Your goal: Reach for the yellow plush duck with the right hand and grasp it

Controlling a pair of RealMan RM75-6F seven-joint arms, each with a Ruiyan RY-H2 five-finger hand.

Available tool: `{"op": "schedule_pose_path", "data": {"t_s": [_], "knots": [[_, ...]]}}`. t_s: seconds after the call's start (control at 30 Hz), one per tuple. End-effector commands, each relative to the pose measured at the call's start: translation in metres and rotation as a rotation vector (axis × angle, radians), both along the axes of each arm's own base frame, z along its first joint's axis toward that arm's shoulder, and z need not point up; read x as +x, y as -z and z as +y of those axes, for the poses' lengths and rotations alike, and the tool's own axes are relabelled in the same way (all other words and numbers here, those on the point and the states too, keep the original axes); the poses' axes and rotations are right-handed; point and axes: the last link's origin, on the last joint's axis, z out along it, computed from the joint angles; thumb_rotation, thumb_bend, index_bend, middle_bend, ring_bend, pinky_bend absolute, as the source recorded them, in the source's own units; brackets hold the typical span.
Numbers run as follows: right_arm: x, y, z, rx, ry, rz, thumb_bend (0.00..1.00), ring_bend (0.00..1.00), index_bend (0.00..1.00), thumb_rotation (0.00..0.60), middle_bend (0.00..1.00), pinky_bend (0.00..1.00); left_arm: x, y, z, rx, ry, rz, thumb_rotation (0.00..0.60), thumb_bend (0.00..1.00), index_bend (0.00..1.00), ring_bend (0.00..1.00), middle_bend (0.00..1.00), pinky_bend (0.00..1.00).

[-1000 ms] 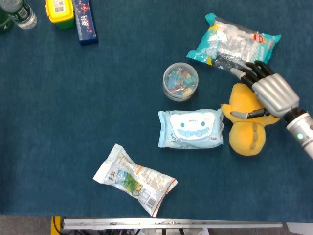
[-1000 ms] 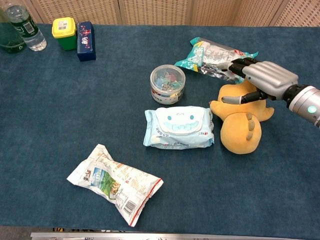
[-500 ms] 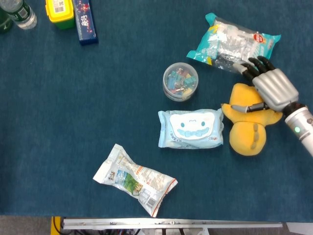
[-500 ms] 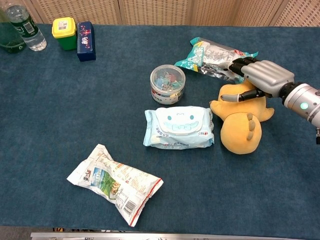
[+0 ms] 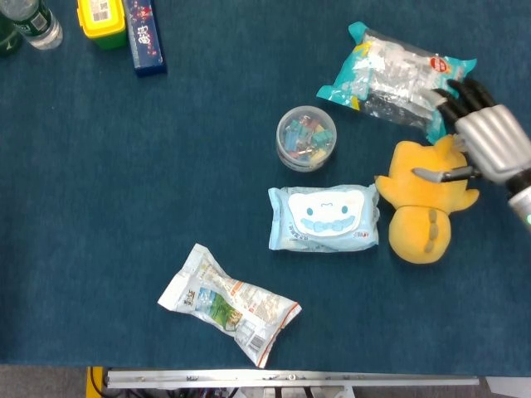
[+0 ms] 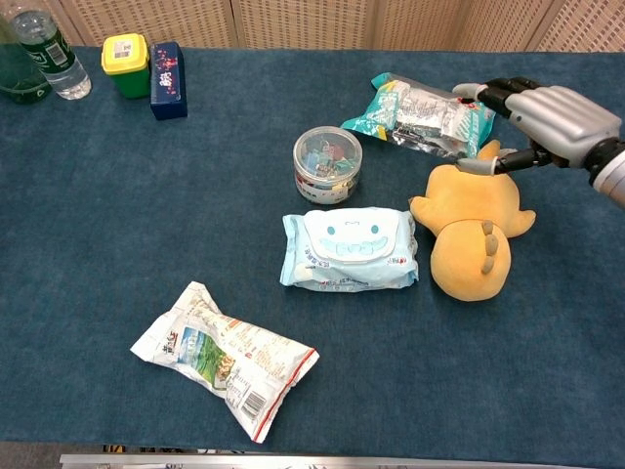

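The yellow plush duck (image 5: 423,203) (image 6: 472,232) lies on the blue tablecloth at the right, just right of a pack of wet wipes. My right hand (image 5: 484,139) (image 6: 547,117) hovers over the duck's far right side with its fingers spread and nothing in them. In the chest view it stands above the duck and does not grip it. Its thumb reaches toward the duck's upper part. My left hand shows in neither view.
A light blue wet-wipes pack (image 5: 324,217) lies beside the duck. A teal snack bag (image 5: 394,73) sits just beyond the hand. A round clear tub of clips (image 5: 306,138), a crumpled snack bag (image 5: 228,304), and bottles and boxes (image 5: 112,21) at the far left.
My right hand has drawn back to the right and risen off the duck, its fingers still spread. The duck stays in place, more of it now uncovered.
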Motion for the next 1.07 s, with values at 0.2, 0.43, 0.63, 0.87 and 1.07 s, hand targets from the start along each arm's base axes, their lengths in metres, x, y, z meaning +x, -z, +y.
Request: {"op": "schedule_pose_path", "data": {"t_s": [0.2,0.43,0.63,0.87,1.07], "knots": [[-0.015,-0.057,0.029,-0.14,0.035,-0.023,0.0,0.0,0.06,0.427,0.15,0.0,0.003,0.001,0.003,-0.004,0.014,-0.002,0.6,0.12,0.13,0.09,0.08,0.04],[-0.03,-0.094,0.057,-0.245,0.078,-0.037,0.0,0.0,0.06,0.521,0.15,0.0,0.007,0.004,0.006,-0.012,0.027,-0.001,0.6,0.12,0.13,0.09,0.08,0.04],[-0.044,-0.115,0.085,-0.29,0.121,-0.021,0.0,0.0,0.06,0.536,0.15,0.0,0.011,0.005,0.009,-0.015,0.043,-0.003,0.6,0.12,0.13,0.09,0.08,0.04],[-0.058,-0.123,0.113,-0.309,0.165,-0.018,0.0,0.0,0.06,0.57,0.15,0.0,0.014,0.009,0.011,-0.027,0.057,-0.003,0.6,0.12,0.13,0.09,0.08,0.04],[-0.063,-0.126,0.126,-0.319,0.174,-0.019,0.0,0.0,0.06,0.586,0.15,0.0,0.016,0.01,0.013,-0.027,0.062,-0.005,0.6,0.12,0.13,0.09,0.08,0.04]]}}
